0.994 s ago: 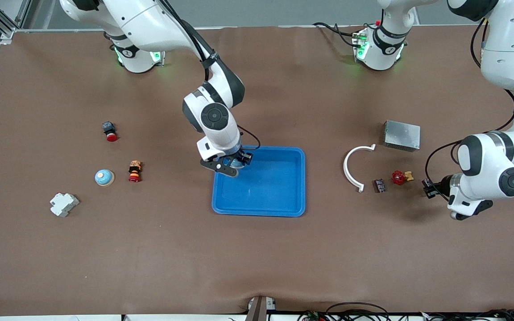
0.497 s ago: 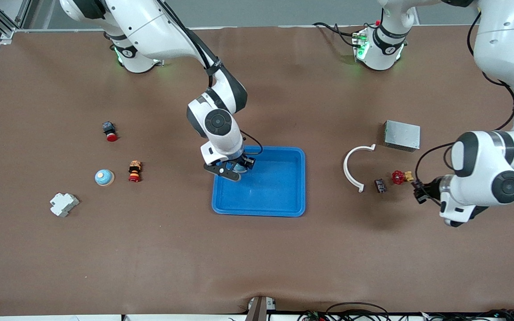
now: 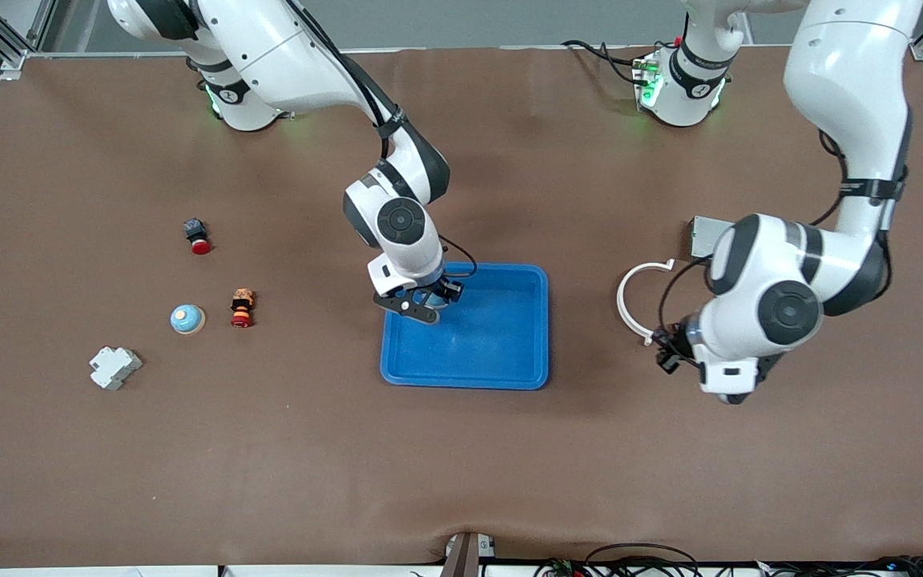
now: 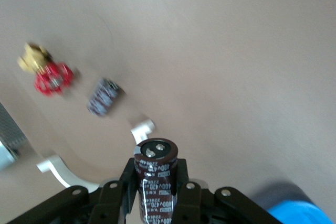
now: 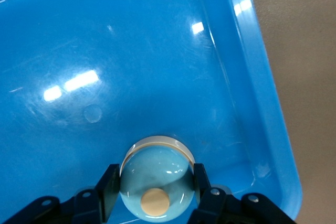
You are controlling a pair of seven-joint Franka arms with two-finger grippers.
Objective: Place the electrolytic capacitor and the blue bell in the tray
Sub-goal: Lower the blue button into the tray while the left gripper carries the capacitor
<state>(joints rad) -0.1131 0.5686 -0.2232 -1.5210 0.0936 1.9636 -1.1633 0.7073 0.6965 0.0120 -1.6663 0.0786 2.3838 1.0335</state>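
A blue bell (image 5: 156, 180) is pinched in the right pincer (image 3: 420, 302), low over the corner of the blue tray (image 3: 509, 373) toward the right arm's end. A dark electrolytic capacitor (image 4: 156, 177) is pinched in the left pincer (image 4: 155, 190), over bare table (image 3: 461, 465) near a white curved piece (image 3: 630, 303); the tray lies toward the right arm's end from it.

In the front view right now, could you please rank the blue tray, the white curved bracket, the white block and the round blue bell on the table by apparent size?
1. blue tray
2. white curved bracket
3. white block
4. round blue bell, clearly smaller than the block
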